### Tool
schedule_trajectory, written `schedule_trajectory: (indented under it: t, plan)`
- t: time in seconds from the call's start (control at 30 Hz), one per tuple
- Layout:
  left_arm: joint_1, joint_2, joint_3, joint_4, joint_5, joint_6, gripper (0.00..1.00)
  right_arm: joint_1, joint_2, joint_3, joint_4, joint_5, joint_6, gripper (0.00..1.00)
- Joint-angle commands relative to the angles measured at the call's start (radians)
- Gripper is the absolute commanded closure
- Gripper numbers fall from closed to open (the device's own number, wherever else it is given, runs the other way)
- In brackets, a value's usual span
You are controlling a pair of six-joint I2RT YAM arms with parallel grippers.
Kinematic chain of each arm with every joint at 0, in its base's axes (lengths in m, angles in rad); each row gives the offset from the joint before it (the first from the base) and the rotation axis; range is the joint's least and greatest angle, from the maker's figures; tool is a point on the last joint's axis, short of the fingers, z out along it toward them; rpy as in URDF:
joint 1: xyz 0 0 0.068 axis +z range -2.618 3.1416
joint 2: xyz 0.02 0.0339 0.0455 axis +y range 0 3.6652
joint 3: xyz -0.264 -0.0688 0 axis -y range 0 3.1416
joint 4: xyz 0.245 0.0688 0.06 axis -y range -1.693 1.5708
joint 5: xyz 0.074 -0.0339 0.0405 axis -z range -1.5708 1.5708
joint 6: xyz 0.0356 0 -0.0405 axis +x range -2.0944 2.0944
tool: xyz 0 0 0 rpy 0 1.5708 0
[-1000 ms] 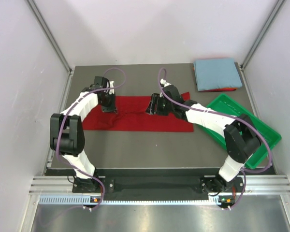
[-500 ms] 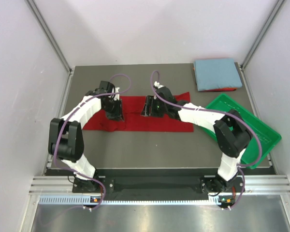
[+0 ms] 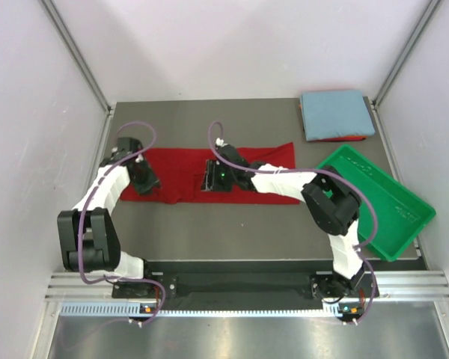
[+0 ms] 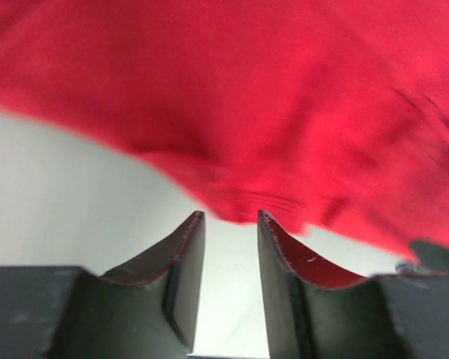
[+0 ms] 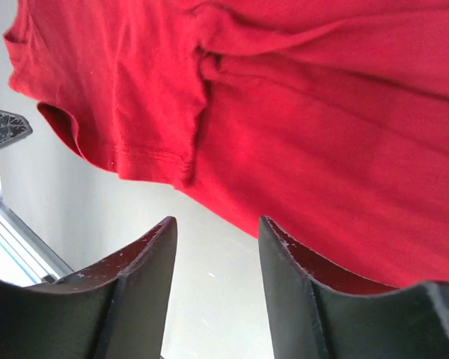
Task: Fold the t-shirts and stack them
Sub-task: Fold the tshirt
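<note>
We see a long red t-shirt (image 3: pixel 178 170) lying spread out flat across the middle of the worktop (image 3: pixel 232 224), wider from left to right than from front to back. The left fingers (image 3: pixel 144 179) sit low at the shirt's left end, and in the left wrist view those fingers (image 4: pixel 188 247) stand apart with only bare worktop in the gap; the rumpled red hem (image 4: pixel 247 97) lies just past their tips, and we cannot tell whether it touches them. The right fingers (image 3: pixel 212 178) are down over the middle of the shirt, towards its near edge. From the right wrist we see them (image 5: pixel 157 254) spread as well, nothing between them, with a stitched hem and a fold of the red cloth (image 5: pixel 322 149) just ahead. At the far right corner a folded blue t-shirt (image 3: pixel 337 114) rests on a second red t-shirt (image 3: pixel 331 139), of which only a thin edge shows. A green tray (image 3: pixel 389 202) sits at the right, close beside the spread shirt.
</note>
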Motion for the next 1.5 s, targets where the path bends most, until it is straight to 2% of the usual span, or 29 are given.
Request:
schedule_trajectory:
  t: [0.0, 0.17, 0.4, 0.63, 1.13, 1.3, 1.47]
  plan:
    - [0.099, -0.075, -0.093, 0.105, 0.055, -0.107, 0.6, 0.039, 0.051, 0.084, 0.038, 0.009, 0.04, 0.53]
    - [0.123, -0.109, -0.115, 0.13, 0.0, -0.132, 0.53, 0.061, 0.12, 0.15, 0.032, 0.007, 0.053, 0.55]
    - [0.186, -0.085, -0.138, 0.181, 0.023, -0.172, 0.49, 0.068, 0.161, 0.184, 0.037, 0.016, 0.071, 0.57]
    - [0.208, -0.046, -0.147, 0.24, 0.094, -0.189, 0.5, 0.07, 0.204, 0.216, 0.028, 0.007, 0.079, 0.63]
    - [0.214, 0.043, -0.17, 0.294, 0.158, -0.206, 0.55, 0.082, 0.243, 0.233, 0.021, 0.018, 0.105, 0.64]
    - [0.217, 0.05, -0.174, 0.294, 0.164, -0.2, 0.62, 0.087, 0.252, 0.236, 0.026, 0.012, 0.115, 0.64]
    - [0.218, 0.038, -0.17, 0.282, 0.144, -0.183, 0.82, 0.091, 0.258, 0.242, 0.031, 0.012, 0.12, 0.66]
